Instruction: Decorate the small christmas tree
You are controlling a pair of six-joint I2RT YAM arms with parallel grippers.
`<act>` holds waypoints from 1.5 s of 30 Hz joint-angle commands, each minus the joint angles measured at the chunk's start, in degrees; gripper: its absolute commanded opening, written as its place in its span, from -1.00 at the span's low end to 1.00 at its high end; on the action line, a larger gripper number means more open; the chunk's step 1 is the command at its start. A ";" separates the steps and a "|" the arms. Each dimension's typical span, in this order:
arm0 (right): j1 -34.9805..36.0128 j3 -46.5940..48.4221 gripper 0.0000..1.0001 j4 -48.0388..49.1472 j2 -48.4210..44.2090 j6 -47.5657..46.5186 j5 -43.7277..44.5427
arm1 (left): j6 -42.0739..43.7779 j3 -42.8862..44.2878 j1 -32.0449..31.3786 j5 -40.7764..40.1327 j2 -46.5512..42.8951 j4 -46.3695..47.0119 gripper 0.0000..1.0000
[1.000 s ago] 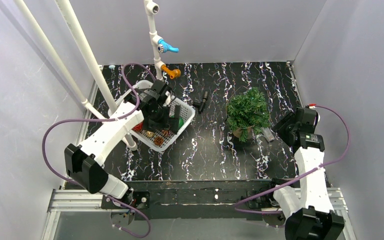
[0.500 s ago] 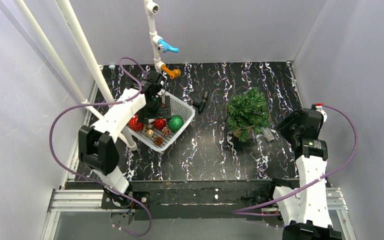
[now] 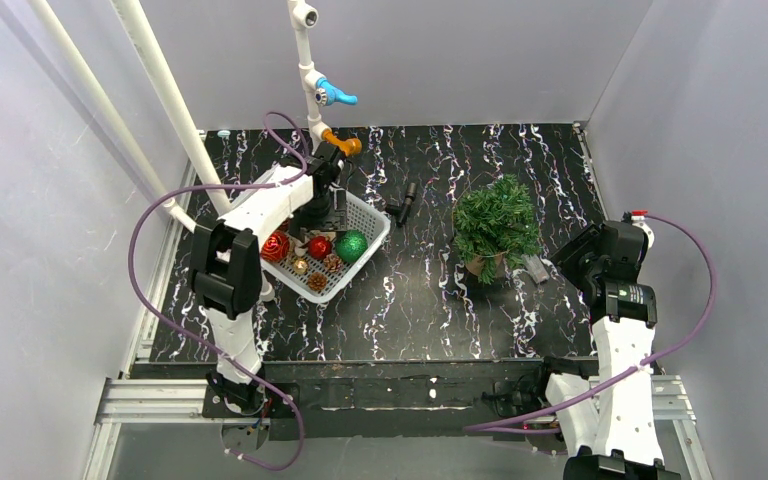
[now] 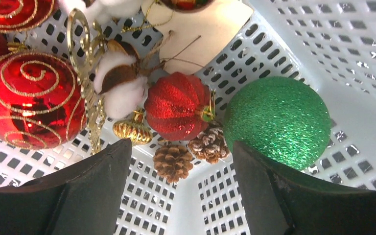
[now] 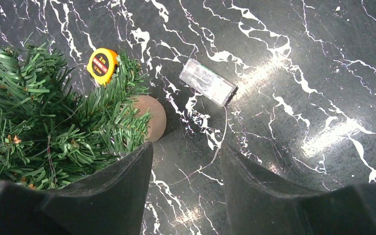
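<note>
Step in hand: pick one ornament out of the white basket (image 3: 375, 222).

Left fingers (image 3: 325, 205): open, fairly wide, holding nothing, hanging over the basket's contents. Right fingers (image 3: 558, 252): open, empty, over the bare surface (image 5: 298, 58) just beside the brown base (image 5: 152, 117) of the small christmas tree (image 3: 497, 222). The tree stands upright, right of centre and well apart from the basket.

Wrist view, left: the red ribbed ornament (image 4: 176, 105) sits roughly on my centreline. Two pinecones (image 4: 173, 163) lie below it and a small gold ornament (image 4: 131, 130) touches its left side. The green glitter ball (image 4: 279, 120) is close on the right, the red ball with gold swirls (image 4: 29, 105) on the left.

Judgement: the red ribbed one is the best target.
- Descend straight, one finger on each side of its widest part.
- Keep off the green ball, which would likely roll.
- Close slowly.
- Lift vertically so the hanger loops of its neighbours don't snag.

Risk: the pinecones could get pinched along with it.
</note>
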 commanded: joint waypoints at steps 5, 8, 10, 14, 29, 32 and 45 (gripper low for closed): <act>-0.20 2.66 0.21 1.22 0.54 0.41 -1.08 | 0.79 2.59 -0.11 -3.89 5.57 -4.38 0.53; -0.19 2.56 0.21 1.31 0.71 0.29 -1.12 | 0.75 3.13 0.12 -3.70 7.43 -4.78 0.43; -0.19 2.47 0.21 1.23 0.61 0.17 -0.94 | 0.46 3.26 0.46 -2.72 8.30 -5.02 0.24; -0.19 2.37 0.21 1.22 0.95 0.04 -0.54 | 0.25 3.29 0.58 -2.40 9.04 -5.04 0.00; -0.19 9.03 0.20 -0.78 1.89 -0.75 -1.39 | 3.90 3.72 0.59 1.53 -6.12 -6.00 -0.04; -0.11 13.91 0.20 -2.02 1.68 -1.57 -3.00 | 4.91 4.26 0.58 3.55 -10.42 -6.06 -0.06; 10.57 25.96 0.09 26.71 0.36 -4.94 -37.93 | 5.55 4.05 0.55 15.15 -19.70 -4.17 -0.10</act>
